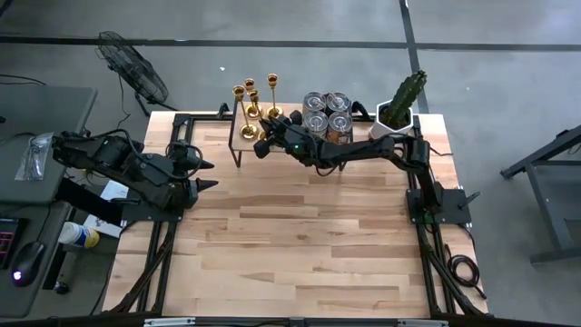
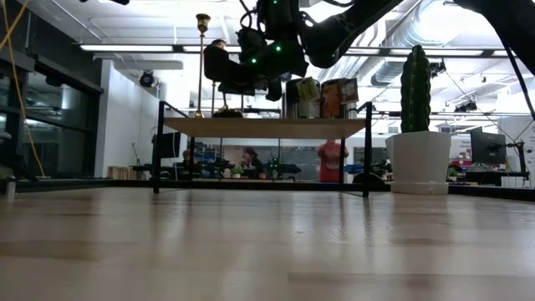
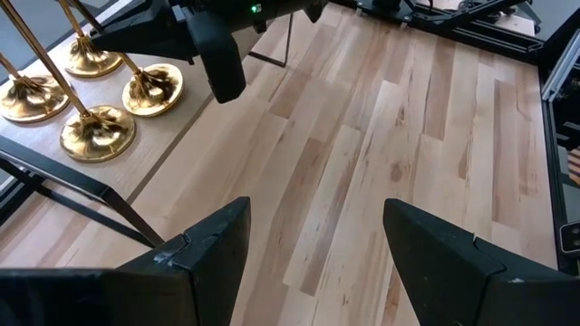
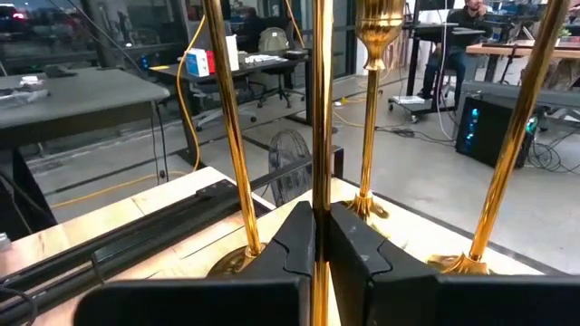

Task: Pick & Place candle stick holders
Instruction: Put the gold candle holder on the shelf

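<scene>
Four gold candle stick holders (image 1: 252,91) stand on their round bases on a small raised wooden shelf (image 2: 267,127) at the table's far side. Their bases also show in the left wrist view (image 3: 95,131). My right gripper (image 1: 263,129) reaches over the shelf from the right and is shut on the stem of one holder (image 4: 320,109). The other three stems stand around it (image 4: 227,136). My left gripper (image 1: 207,174) waits open and empty at the table's left, clear of the shelf (image 3: 313,244). My right gripper pinches one holder's thin stem (image 4: 320,181) between its two fingers, low on the stem. The fingers come in about level from the table's right and lie across the stem. The holder stays upright. Its base shows beneath the fingers, on the shelf.
Several silver-topped tin cans (image 1: 327,113) stand on the shelf's right part, close behind my right arm. A cactus in a white pot (image 1: 399,104) stands at the far right corner. Bare wooden tabletop (image 1: 300,236) stretches between the arms and toward the near edge.
</scene>
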{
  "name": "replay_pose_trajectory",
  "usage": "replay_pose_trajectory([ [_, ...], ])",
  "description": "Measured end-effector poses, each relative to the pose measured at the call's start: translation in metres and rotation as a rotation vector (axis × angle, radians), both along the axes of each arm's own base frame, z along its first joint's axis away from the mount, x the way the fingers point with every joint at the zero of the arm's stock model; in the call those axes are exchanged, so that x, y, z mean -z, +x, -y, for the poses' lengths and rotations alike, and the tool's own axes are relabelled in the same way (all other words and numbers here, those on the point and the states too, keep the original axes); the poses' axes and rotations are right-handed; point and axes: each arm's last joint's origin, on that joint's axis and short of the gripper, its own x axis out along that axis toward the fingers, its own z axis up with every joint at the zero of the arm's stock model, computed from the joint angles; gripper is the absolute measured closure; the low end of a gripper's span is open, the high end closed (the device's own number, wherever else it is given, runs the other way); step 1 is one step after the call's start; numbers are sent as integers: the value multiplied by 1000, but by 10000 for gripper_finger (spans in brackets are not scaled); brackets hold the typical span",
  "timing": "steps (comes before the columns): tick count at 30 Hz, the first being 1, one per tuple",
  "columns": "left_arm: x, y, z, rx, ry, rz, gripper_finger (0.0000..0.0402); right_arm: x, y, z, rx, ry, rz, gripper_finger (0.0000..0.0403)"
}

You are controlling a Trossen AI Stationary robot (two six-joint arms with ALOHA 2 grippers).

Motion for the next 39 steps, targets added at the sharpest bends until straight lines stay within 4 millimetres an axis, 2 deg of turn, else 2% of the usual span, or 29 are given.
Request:
replay_pose_trajectory([
  [8, 0, 0, 0, 0, 0, 0, 156, 0, 0, 0, 1, 0, -2, 394],
  [21, 0, 0, 0, -1, 0, 0, 156, 1, 0, 0, 3, 2, -12, 318],
  [26, 0, 0, 0, -1, 0, 0, 156, 1, 0, 0, -1, -32, -37, 281],
  [39, 0, 0, 0, -1, 0, 0, 156, -2, 1, -1, -64, -37, -13, 154],
])
